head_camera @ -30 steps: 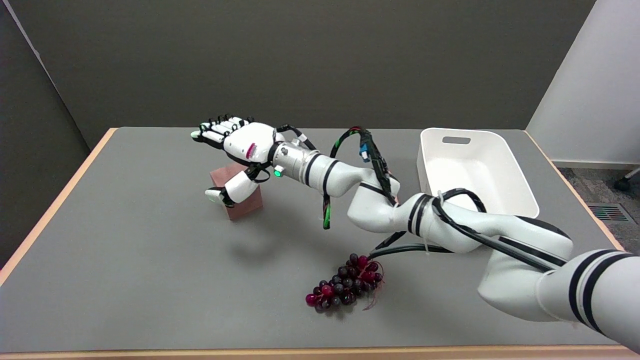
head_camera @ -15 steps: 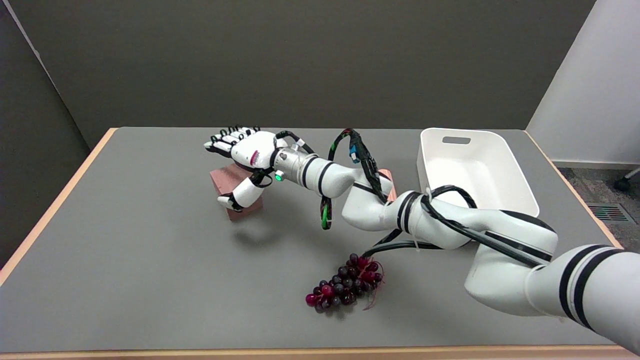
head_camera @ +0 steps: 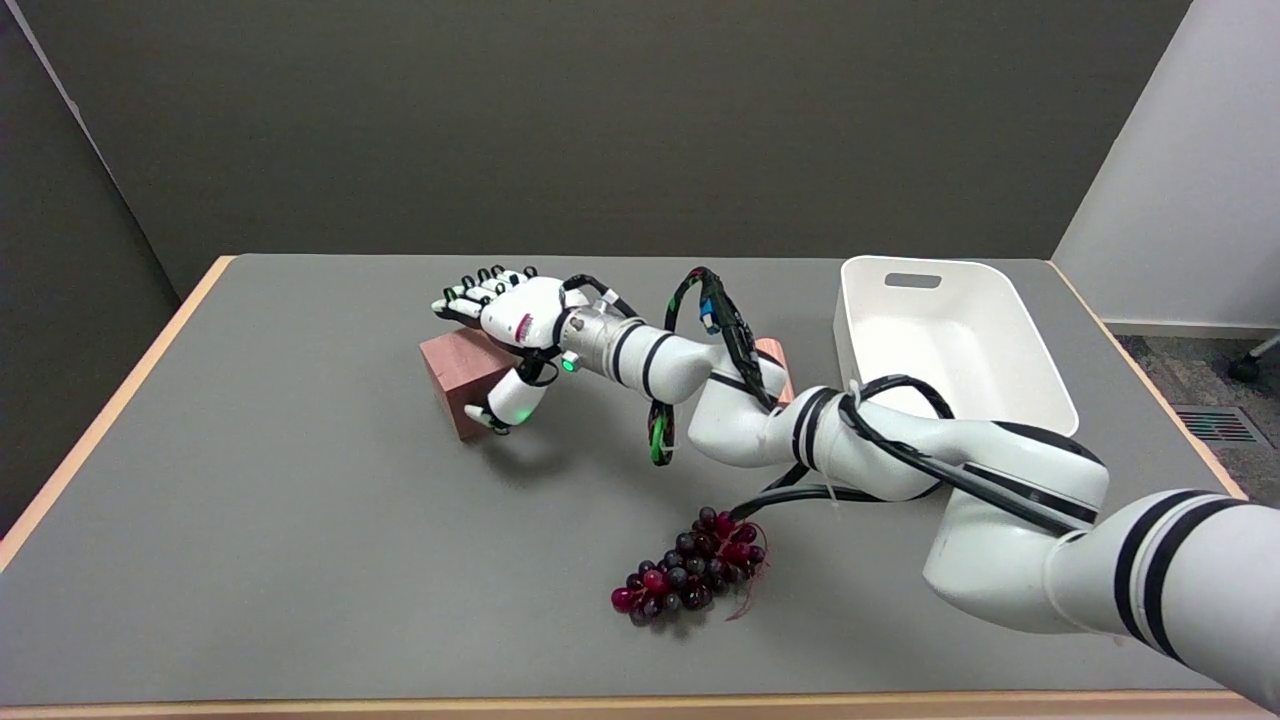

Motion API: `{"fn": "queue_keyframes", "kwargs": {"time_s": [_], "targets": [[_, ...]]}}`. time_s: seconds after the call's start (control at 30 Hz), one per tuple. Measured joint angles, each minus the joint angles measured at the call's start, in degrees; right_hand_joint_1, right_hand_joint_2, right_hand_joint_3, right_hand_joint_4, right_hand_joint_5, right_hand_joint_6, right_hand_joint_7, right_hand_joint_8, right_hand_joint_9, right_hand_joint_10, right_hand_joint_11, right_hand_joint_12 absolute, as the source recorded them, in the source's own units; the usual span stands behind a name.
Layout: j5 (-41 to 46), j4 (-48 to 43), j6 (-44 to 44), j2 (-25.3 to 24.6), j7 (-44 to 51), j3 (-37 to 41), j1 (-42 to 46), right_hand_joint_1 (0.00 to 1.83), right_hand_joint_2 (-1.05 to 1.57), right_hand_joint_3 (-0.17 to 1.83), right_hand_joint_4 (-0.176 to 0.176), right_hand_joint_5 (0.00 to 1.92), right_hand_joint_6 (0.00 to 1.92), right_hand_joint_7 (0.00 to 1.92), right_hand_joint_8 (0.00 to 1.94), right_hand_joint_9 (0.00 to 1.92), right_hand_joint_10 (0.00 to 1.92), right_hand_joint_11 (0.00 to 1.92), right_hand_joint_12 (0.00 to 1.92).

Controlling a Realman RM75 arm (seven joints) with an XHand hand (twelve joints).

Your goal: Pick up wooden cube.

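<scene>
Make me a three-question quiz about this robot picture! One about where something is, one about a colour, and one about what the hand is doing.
1. Where do the grapes lie?
A. in the white bin
B. on the grey table, near its front edge
C. on top of the cube

2. What colour is the wooden cube?
A. reddish brown
B. blue
C. yellow

3. What is the right hand doing?
A. carrying the grapes
B. reaching into the bin
C. spread over the cube, which sits on the table

Answers:
1 B, they rest on the bare table, outside the white bin.
2 A, its faces look reddish brown.
3 C, fingers above the cube, thumb at its near side.
</scene>
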State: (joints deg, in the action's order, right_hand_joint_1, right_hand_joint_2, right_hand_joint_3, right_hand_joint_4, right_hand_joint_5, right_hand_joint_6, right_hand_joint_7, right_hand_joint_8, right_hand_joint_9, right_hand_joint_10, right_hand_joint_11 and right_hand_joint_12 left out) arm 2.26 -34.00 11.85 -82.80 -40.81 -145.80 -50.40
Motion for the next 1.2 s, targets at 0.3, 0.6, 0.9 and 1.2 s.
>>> {"fn": "queue_keyframes", "kwargs": {"time_s": [0.3,0.6,0.9,1.2], "targets": [[0.05,0.63,0.91,-0.15,0.00,0.09,0.12,1.18,1.00,0.48,0.155,0.41,1.05,0.68,1.25,0.57,1.11,0.38,1.39],[0.03,0.94,1.62,-0.16,0.06,0.50,0.36,1.19,1.12,0.29,-0.148,0.56,1.54,0.88,1.33,0.72,1.26,0.54,1.50],[-0.10,0.54,2.09,0.26,2.57,3.65,0.95,1.21,1.06,0.37,-0.161,0.62,1.43,0.91,1.37,0.77,1.28,0.59,1.68],[-0.10,-4.87,2.93,2.68,8.71,12.54,2.63,1.21,0.98,0.54,-0.163,0.63,1.47,0.92,1.39,0.78,1.36,0.63,1.72]]}}
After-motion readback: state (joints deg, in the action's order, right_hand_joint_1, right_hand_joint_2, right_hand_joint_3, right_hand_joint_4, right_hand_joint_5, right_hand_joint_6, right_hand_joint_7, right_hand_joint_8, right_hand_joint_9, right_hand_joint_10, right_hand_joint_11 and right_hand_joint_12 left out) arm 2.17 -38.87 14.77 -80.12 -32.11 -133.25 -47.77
